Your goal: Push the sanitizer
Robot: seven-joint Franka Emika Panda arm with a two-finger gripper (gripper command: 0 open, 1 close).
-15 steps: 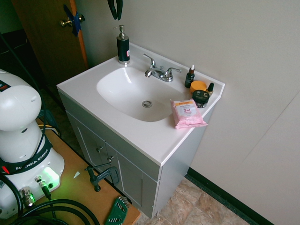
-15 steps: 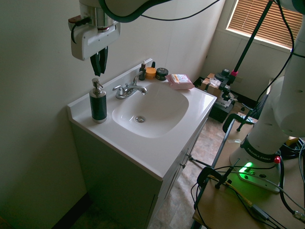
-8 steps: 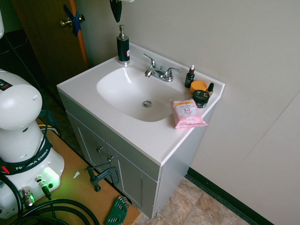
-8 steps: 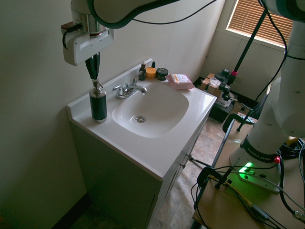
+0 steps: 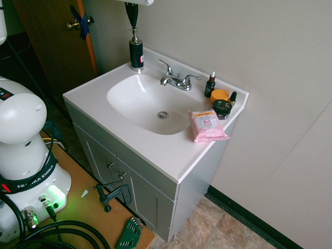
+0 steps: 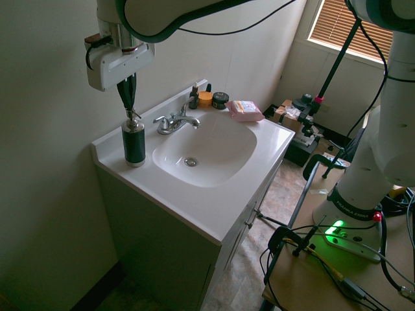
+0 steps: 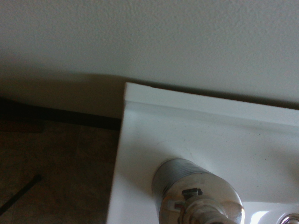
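The sanitizer [image 5: 136,53] is a slim black pump bottle with a silver pump head, upright on the back left corner of the white vanity top [image 5: 98,96]. In the second exterior view the sanitizer [image 6: 134,144] stands at the near left corner by the wall. My gripper [image 5: 134,24] hangs straight down over it, shut, its dark fingertips just above or touching the pump head; in the other exterior view the gripper [image 6: 130,105] meets the pump top. The wrist view looks down on the sanitizer [image 7: 196,198] from above.
A chrome faucet [image 5: 176,79] sits behind the basin [image 5: 150,104]. At the back right stand a small dropper bottle [image 5: 210,85], an orange-lidded jar [image 5: 220,95], a squat black jar [image 5: 223,108] and a pink wipes pack [image 5: 206,124]. The wall is close behind the sanitizer.
The gripper has closed and come down from just above the bottle until its tips are at the pump head. The sanitizer stands where it did.
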